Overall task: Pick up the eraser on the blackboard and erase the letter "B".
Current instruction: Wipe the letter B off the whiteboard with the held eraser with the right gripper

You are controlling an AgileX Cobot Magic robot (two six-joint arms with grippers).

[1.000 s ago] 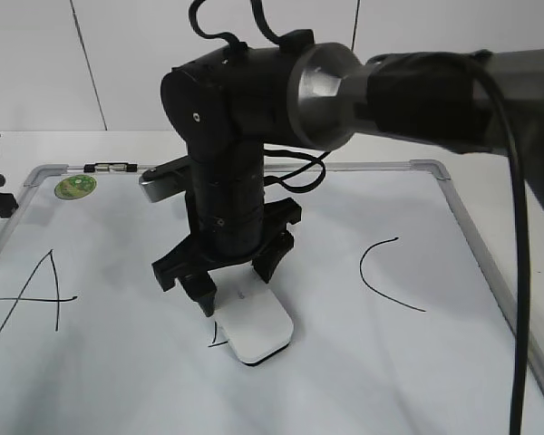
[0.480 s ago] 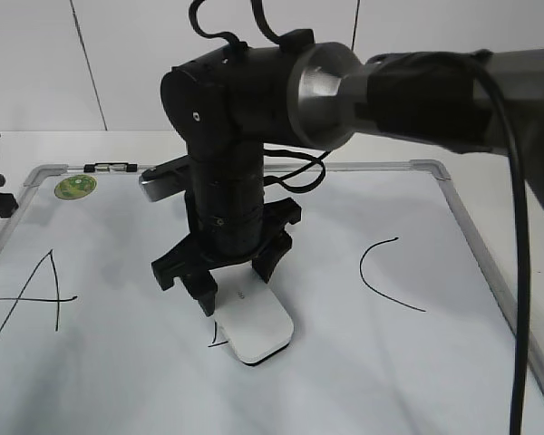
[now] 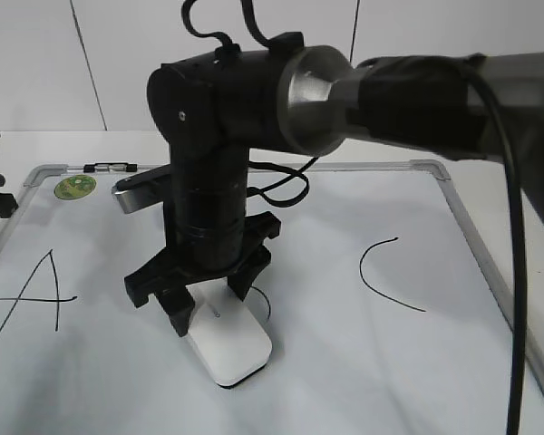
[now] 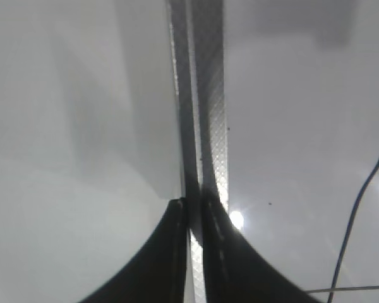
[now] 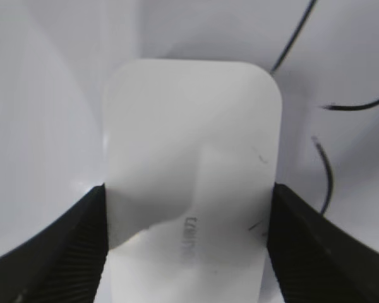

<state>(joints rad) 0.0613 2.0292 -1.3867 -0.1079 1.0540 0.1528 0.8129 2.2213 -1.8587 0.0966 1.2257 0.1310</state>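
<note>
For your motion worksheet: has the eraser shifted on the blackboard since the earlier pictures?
Yes. The eraser slid left, away from the letter C, gripped by the right pincer.

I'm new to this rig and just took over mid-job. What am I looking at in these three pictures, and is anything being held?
The wide picture looks at the board from in front; the other two come from cameras on each arm's wrist. The black right gripper is shut on the white eraser, which sits flat on the blackboard, really a white dry-erase board. Letters A and C are drawn there; strokes of the letter "B" show beside the eraser. The left gripper is shut on nothing at the board's edge.
</note>
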